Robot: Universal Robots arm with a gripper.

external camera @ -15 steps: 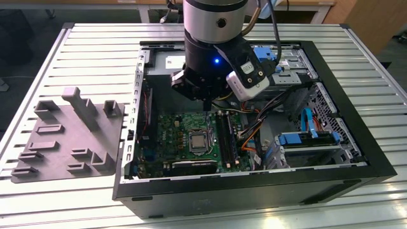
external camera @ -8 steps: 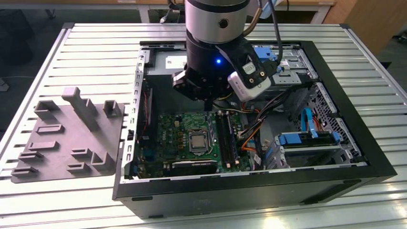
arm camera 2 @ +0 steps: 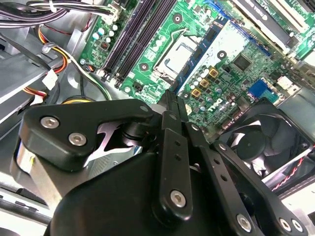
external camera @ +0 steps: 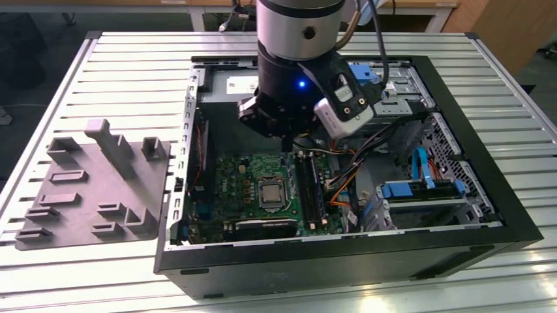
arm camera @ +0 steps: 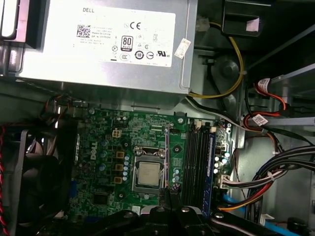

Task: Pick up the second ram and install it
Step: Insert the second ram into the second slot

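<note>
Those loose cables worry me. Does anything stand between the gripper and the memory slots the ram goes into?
Nothing visible does. The gripper hangs over the motherboard beside the slots, with only open space between. The cables lie beyond the slots, toward the exterior view's right. I cannot make out the ram itself.

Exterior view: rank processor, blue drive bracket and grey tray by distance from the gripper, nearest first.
From the gripper, hanging over the motherboard:
1. Processor - on the motherboard, just beneath the gripper.
2. Blue drive bracket - inside the case, toward the exterior view's right.
3. Grey tray - outside the case, on the exterior view's left.
</note>
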